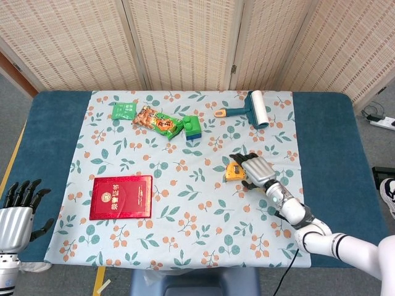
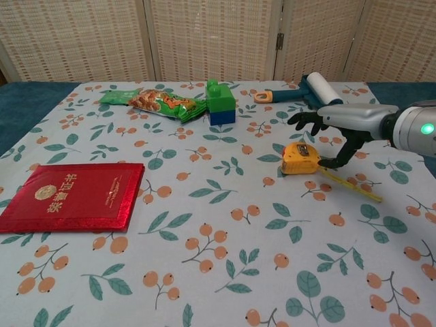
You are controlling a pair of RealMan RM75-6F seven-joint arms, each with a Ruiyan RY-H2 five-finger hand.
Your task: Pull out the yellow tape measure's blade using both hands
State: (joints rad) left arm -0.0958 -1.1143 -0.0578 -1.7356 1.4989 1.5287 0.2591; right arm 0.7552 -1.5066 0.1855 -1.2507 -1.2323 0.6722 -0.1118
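Right hand (image 2: 335, 129), fingers spread and holding nothing, hovers over the yellow tape measure (image 2: 300, 157) right of the floral tablecloth's (image 2: 218, 225) centre, likely poised to grasp it; left hand (image 1: 17, 213), also spread, waits off the near-left corner.

On the desk (image 1: 327, 123) lie one tape measure (image 1: 234, 171), one lint roller (image 1: 254, 110), one red booklet (image 1: 121, 197), one block stack (image 1: 192, 127) and two snack packets: a green one (image 1: 123, 110) and an orange one (image 1: 157, 122). Two hands show: left (image 1: 16, 216), right (image 1: 257, 170).
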